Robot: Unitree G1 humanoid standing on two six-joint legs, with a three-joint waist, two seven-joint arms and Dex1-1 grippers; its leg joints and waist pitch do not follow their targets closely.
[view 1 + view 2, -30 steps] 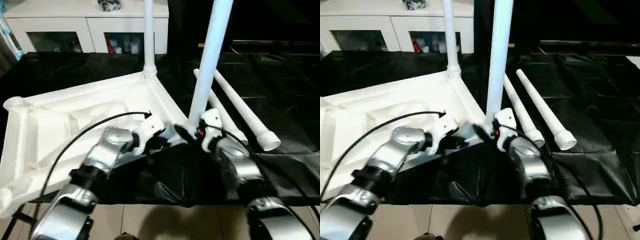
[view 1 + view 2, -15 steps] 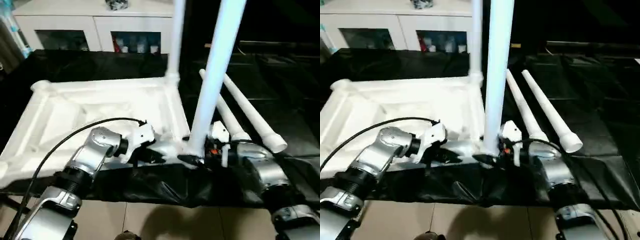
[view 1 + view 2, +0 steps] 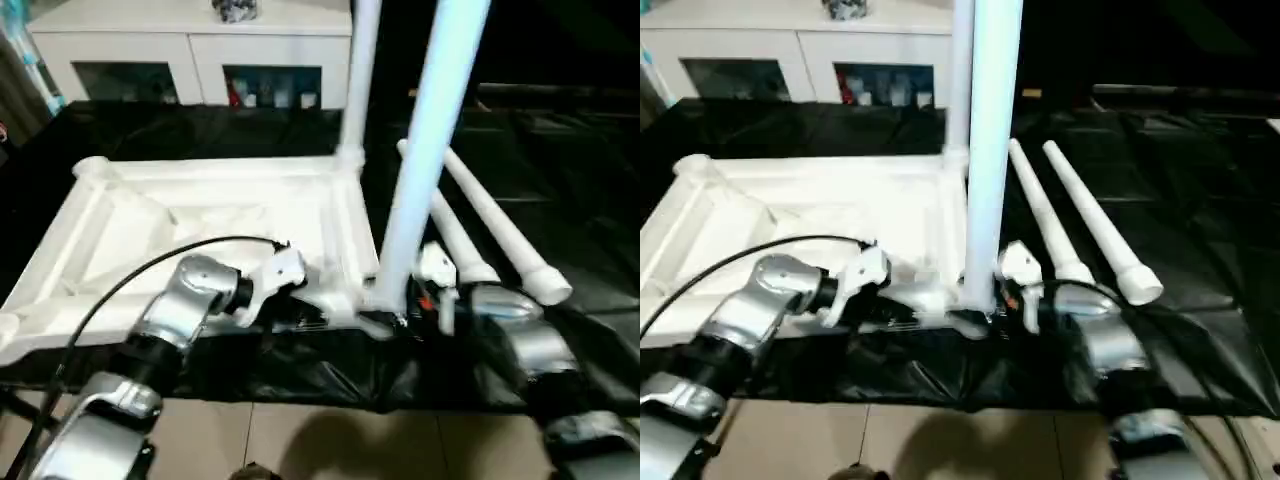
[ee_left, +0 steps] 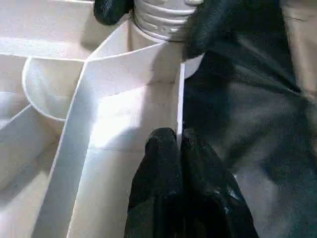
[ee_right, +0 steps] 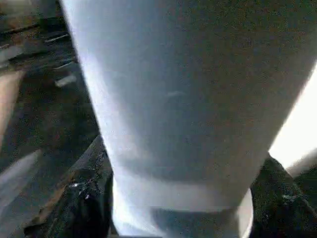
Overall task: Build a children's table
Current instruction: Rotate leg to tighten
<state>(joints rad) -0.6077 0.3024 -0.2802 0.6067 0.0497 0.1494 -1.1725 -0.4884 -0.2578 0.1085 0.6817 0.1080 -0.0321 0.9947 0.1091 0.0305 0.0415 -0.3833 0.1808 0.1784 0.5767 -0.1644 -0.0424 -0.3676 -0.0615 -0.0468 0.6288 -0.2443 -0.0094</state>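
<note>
White plastic tabletop [image 3: 200, 215] lying ribs up on black sheet [image 3: 1160, 200]. Left hand [image 4: 179, 144] clenched on near rim; right hand [image 5: 181, 218] grasping upright leg [image 3: 425, 160] at corner socket. Risk, probably: leg tilting and jamming, if pushed crooked.

Silver, rounded forearms [image 3: 185, 305] with white wrist housings; black cable [image 3: 150, 265] looping above left one; glossy black fingers [image 4: 163, 163], bulbous, tapering toward jaw tips.
</note>
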